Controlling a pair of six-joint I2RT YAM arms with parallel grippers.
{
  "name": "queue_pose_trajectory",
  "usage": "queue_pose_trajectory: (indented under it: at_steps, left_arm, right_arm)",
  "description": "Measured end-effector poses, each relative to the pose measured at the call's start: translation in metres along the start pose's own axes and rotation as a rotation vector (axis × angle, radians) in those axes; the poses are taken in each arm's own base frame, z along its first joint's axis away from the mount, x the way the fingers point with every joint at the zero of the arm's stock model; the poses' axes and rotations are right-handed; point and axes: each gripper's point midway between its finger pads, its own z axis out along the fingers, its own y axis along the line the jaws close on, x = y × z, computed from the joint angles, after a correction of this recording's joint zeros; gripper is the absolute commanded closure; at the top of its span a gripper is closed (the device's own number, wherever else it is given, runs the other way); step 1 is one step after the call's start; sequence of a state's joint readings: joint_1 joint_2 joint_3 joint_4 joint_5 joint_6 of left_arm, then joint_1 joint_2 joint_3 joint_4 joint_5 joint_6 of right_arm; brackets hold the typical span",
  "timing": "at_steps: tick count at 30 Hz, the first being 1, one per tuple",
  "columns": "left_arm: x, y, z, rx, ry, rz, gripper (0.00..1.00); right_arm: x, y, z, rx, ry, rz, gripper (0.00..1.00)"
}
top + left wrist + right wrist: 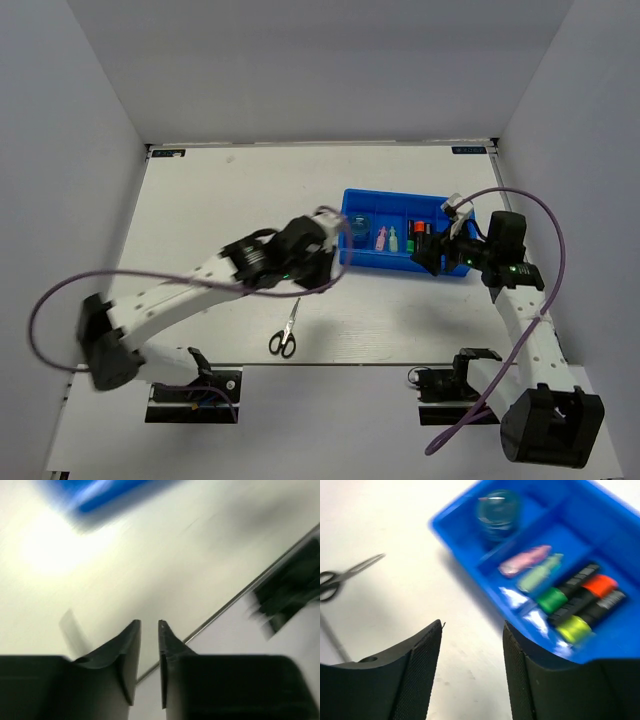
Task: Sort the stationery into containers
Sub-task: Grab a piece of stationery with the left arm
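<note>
The blue tray (440,208) stands right of centre; it also shows in the right wrist view (455,530) and as a blur in the left wrist view (100,492). It holds a pink dropper bottle, a pale green one (540,572), and black highlighters with green (552,600), orange (600,585) and yellow (575,627) caps. The scissors (285,335) lie on the table, also in the right wrist view (345,575). My left gripper (335,240) (150,622) is by the tray's left end, nearly closed and empty. My right gripper (425,258) (472,625) is open and empty at the tray's near edge.
A round clear blue item (497,510) sits in the tray's left compartment. White walls enclose the table on three sides. The table's front edge (330,365) runs just below the scissors.
</note>
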State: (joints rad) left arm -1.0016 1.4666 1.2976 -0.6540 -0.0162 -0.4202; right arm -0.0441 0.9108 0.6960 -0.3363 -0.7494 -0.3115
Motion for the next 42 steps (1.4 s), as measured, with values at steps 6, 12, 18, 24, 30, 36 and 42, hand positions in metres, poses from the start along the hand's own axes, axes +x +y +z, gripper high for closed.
queue_pose_trajectory:
  at_steps: [6,12,18,24,30,36,42]
  left_arm:
    - [0.136,0.100,-0.071,-0.295,0.145,-0.085,0.42]
    - [0.211,0.147,-0.075,-0.508,0.345,-0.091,0.44]
    - [0.223,0.156,-0.057,-0.543,0.368,-0.096,0.44]
    - [0.224,0.149,-0.039,-0.489,0.345,-0.137,0.46]
    - [0.221,0.140,-0.028,-0.429,0.317,-0.174,0.46]
    - [0.226,0.135,-0.022,-0.389,0.319,-0.198,0.47]
    - [0.235,0.135,-0.017,-0.382,0.332,-0.215,0.62]
  right_arm:
    - [0.005,0.026,0.008,-0.163,0.009,0.022,0.43]
    - [0.003,0.033,0.008,-0.194,0.004,0.023,0.43]
    - [0.001,0.034,0.007,-0.191,-0.001,0.018,0.42]
    - [0.000,0.035,0.006,-0.189,-0.005,0.013,0.42]
    - [0.001,0.034,0.006,-0.185,0.000,0.016,0.42]
    - [0.003,0.035,0.005,-0.186,0.007,0.024,0.42]
    - [0.005,0.034,0.005,-0.182,0.015,0.030,0.42]
